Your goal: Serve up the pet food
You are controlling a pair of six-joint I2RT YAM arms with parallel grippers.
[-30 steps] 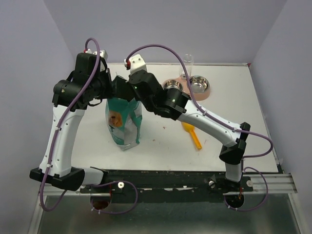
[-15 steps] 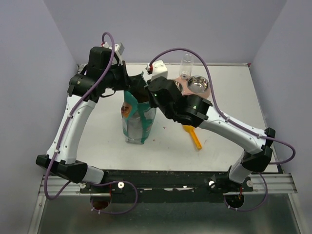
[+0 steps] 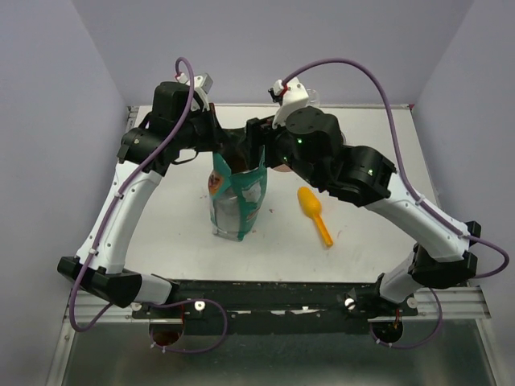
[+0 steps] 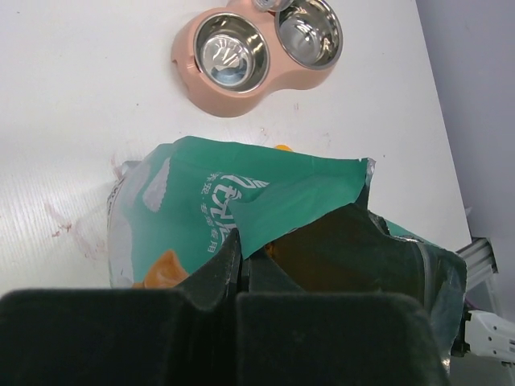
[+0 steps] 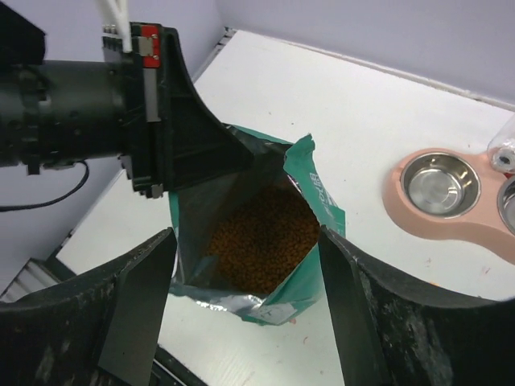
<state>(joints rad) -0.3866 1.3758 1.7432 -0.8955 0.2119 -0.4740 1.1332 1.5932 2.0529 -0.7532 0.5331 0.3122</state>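
Note:
The pet food (image 5: 261, 237) is a brown mass of kibble inside the open teal bag (image 3: 237, 201), which stands upright on the table. My left gripper (image 4: 241, 256) is shut on the bag's (image 4: 265, 189) rim; from the right wrist view it (image 5: 189, 149) pinches the rim's far left side. Above the bag's mouth my right gripper (image 5: 245, 241) is open, a finger (image 5: 141, 297) on each side and touching nothing. In the top view the two grippers (image 3: 229, 149) (image 3: 259, 143) meet over the bag's top.
A pink double bowl (image 4: 257, 52) with two empty steel cups sits behind the bag, a clear bottle (image 5: 503, 153) at its far side. An orange scoop (image 3: 315, 215) lies on the table right of the bag. Purple walls close in the back and sides.
My right gripper has opened and let go of the bag's rim. Both arms and the bag have shifted right and back; the bag's mouth now gapes.

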